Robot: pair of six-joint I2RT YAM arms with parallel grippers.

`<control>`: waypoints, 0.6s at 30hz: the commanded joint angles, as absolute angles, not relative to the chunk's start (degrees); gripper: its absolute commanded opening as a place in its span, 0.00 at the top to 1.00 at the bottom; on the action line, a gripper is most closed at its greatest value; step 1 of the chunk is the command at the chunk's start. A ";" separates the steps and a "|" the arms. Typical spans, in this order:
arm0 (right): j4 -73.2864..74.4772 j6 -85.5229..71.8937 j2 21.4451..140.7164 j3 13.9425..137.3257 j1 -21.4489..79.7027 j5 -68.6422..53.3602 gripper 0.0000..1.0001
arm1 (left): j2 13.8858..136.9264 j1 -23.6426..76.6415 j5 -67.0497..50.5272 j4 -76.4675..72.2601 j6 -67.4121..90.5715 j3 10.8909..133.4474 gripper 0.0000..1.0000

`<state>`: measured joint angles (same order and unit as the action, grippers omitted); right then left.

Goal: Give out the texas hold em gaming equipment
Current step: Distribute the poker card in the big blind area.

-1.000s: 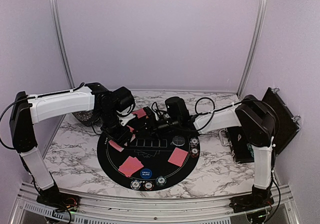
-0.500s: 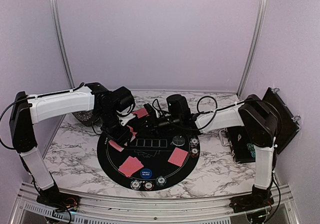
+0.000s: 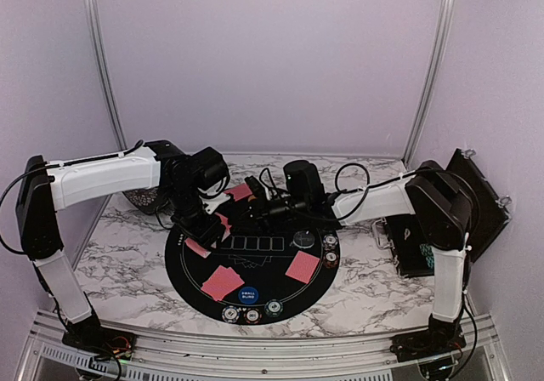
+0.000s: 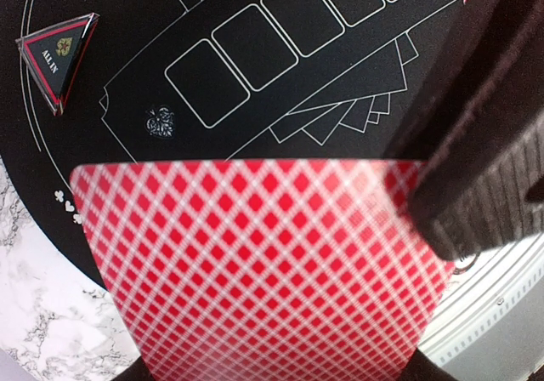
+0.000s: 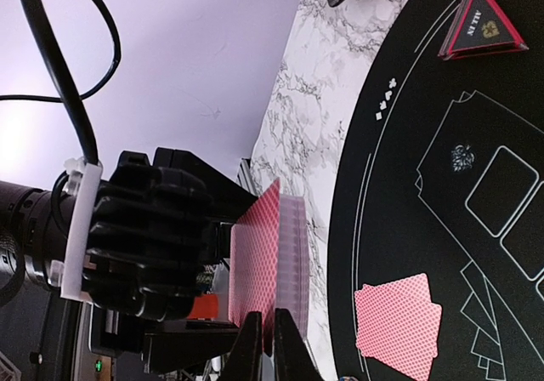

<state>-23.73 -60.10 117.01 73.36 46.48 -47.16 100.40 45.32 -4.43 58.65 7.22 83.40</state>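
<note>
Peeling card (image 5: 255, 253) off deck (image 5: 293, 253) | left gripper (image 3: 204, 226) clamped on deck, right gripper (image 5: 266, 347) pinching card's edge | tip: pull slow and straight so just one comes

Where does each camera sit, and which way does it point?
Top: fixed above and behind the bases, looking down on the mat; left arm and right arm show.
Left wrist: on the left arm, looking down over the deck in its jaws; one finger shows.
Right wrist: on the right arm, facing the left jaws; own fingertips show.
Shared: wrist views both show the marker.
</note>
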 commanded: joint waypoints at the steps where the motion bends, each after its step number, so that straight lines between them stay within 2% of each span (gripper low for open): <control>1: -25.50 -60.50 116.35 74.20 45.62 -47.71 0.97 | 98.27 45.04 -4.13 58.27 6.85 83.55 0.43; 3: -25.43 -60.57 116.36 74.27 45.40 -47.77 1.00 | 98.27 45.08 -4.13 58.22 6.86 83.65 0.43; 18: -27.97 -62.30 114.68 72.15 42.49 -48.37 1.00 | 97.91 44.77 -4.05 58.18 7.10 82.59 0.43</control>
<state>-24.93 -61.25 117.01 73.10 43.92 -47.79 100.33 45.25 -4.40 58.61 7.25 83.40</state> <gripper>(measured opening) 0.004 0.669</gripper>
